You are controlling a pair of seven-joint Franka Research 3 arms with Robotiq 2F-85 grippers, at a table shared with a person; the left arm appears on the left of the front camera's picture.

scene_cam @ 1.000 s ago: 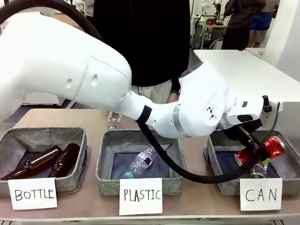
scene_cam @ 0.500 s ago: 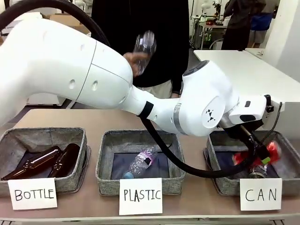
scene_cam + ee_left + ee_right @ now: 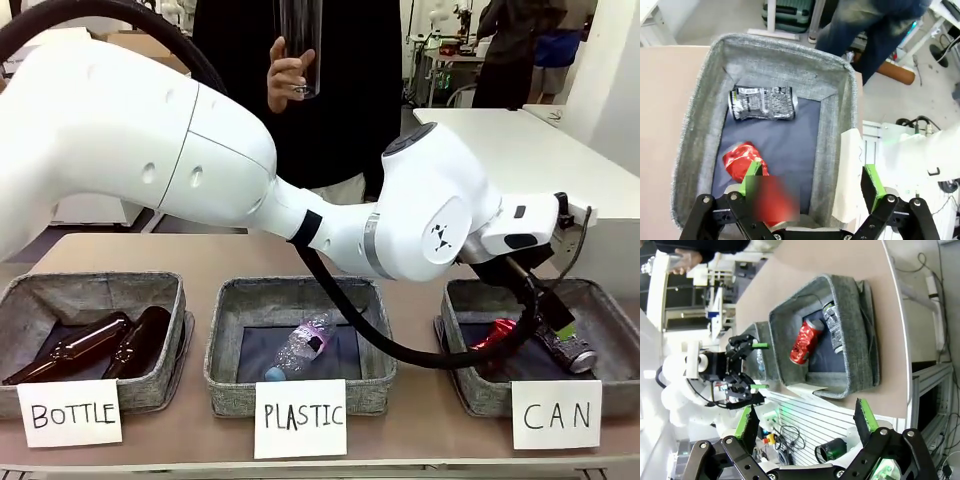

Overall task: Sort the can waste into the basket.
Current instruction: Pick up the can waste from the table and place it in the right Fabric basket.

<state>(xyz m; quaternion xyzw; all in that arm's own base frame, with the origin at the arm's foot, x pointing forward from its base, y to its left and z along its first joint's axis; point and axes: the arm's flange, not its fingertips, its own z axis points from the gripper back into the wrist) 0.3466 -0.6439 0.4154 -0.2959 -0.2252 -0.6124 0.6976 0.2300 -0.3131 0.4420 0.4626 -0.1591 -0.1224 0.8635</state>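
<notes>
Cans first: the red can lies on the dark lining of the CAN basket, blurred at its near end in the left wrist view, and the dark-and-silver can rests on its side beyond it, near the far wall and apart from the red one. From the front, the red can shows behind the arm's black cable, the dark-and-silver can to its right, both inside the basket behind the white "CAN" sign.

Left end effector hangs over that basket with its green-padded fingers spread wide, holding nothing. Right end effector is spread open too, well back from the tabletop, looking at the basket from afar with the red can visible inside.

Across the tabletop, the person's hand holds up a clear plastic bottle. The PLASTIC basket holds another clear bottle; the BOTTLE basket holds two brown glass bottles.
</notes>
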